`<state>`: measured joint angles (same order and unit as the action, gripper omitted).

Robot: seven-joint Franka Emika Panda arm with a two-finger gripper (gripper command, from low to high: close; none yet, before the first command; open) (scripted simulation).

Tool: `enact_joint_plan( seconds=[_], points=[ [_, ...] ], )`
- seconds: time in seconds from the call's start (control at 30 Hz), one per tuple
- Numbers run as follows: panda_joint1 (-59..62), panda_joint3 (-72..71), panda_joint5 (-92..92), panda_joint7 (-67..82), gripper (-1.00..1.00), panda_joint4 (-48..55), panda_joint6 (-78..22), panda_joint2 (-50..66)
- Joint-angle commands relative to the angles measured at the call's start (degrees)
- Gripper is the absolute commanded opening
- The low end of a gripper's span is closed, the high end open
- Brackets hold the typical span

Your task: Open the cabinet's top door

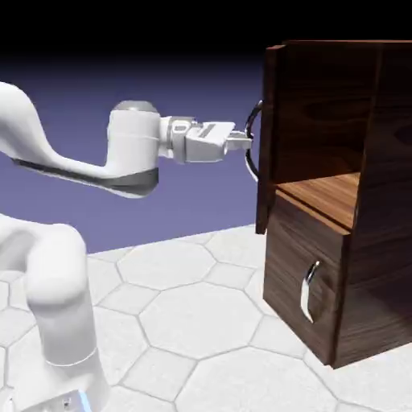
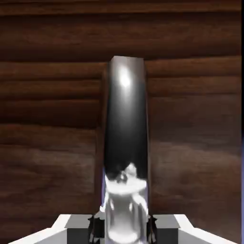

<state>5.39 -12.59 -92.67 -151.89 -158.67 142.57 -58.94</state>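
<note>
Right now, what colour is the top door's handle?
Shiny silver handle, clearest in the hand view.

Silver handle (image 2: 125,133) against dark wood-grain door (image 2: 52,119)

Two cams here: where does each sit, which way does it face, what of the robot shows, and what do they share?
Exterior view: fixed, beside the robot, facing the cabinet; shows the arm and claw at the top door, which stands ajar.
Hand view: on the hand, looking along the claw at the door's wood; claw base shows at the bottom.
Shared: the silver handle the claw is shut on.
</note>
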Motion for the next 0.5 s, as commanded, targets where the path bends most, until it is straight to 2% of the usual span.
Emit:
enact_joint_plan(
  seconds=[0.0, 0.23, 0.47],
  points=[
    [-0.3, -1.5, 2.6, 1.0, -1.0, -0.2, -2.0, -0.5],
    [-2.3, -13.6, 18.9, 5.5, -1.0, 1.6, -18.3, -0.7],
    [0.7, -27.3, 31.9, 6.4, -1.0, 9.2, -35.8, 3.9]
  ],
)
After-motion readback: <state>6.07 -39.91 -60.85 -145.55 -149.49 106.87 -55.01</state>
